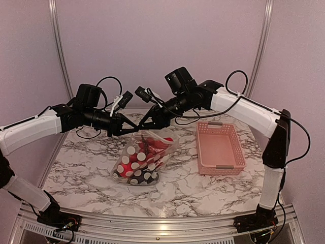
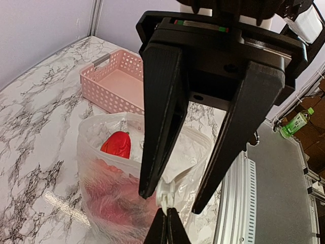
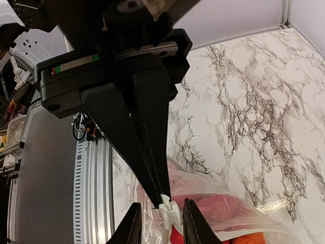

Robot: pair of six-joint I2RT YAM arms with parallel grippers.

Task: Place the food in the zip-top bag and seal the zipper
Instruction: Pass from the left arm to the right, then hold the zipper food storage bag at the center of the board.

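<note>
Marble table (image 1: 203, 193), pale walls. Zip-top bag (image 1: 139, 168) sits mid-table, left of pink basket (image 1: 219, 148), red toy produce (image 2: 117, 145) inside. Left gripper (image 2: 166, 226) pressed together, pinching white end of zipper (image 3: 169, 212) at raised bag mouth. Right gripper (image 3: 163, 229) faces it from the right, fingers spread either side of that same zipper end

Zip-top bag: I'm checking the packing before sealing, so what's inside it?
Red toy food shows through the clear zip-top bag, plus an orange piece and something dark lower down. White dots and folds hide the rest.
</note>
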